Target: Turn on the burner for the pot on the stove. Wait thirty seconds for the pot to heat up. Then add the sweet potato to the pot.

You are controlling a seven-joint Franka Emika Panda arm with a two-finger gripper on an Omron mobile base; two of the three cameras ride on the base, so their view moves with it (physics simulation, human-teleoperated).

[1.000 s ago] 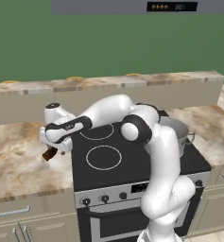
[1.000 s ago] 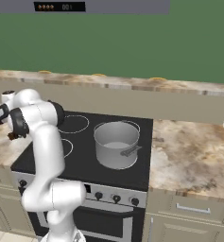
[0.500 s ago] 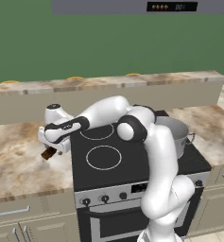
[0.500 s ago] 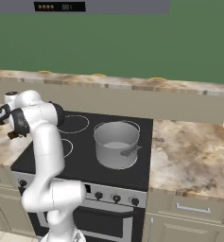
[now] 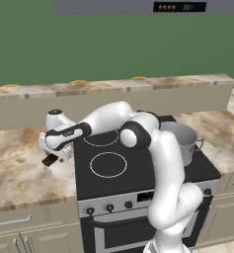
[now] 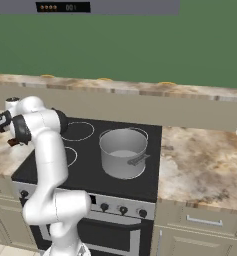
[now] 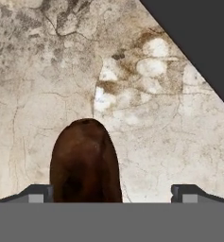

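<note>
Hand view, item one: sweet potato (image 7: pixel 85 160), dark brown oblong, lying on the marbled counter (image 7: pixel 47 71). It sits between the two fingertips but well off centre, crowding the left-hand fingertip (image 7: pixel 37 194) and leaving a broad bare gap on the side of the other. Whether it touches that nearer tip cannot be told. One end of it points away from the fingers, up the view; a corner of the black stove (image 7: pixel 203 42) top lies beyond the fingers, upper right.

Item two: gripper (image 7: pixel 112 194), fingers spread wide, pinching nothing.

Item three: pot (image 6: pixel 123 152), grey steel, empty as far as can be seen, standing on the stove, far from the fingers on the opposite side of the cooktop. In the left base view the gripper (image 5: pixel 55 157) hangs low over the counter just beside the stove's edge, the sweet potato (image 5: pixel 50 160) under it.

Step in hand, as judged: the pick-up of the sweet potato, ahead of adding it to the pot. Next move calls for shifting the fingers sideways to centre the lump, lowering, then closing on its narrow width.
</note>
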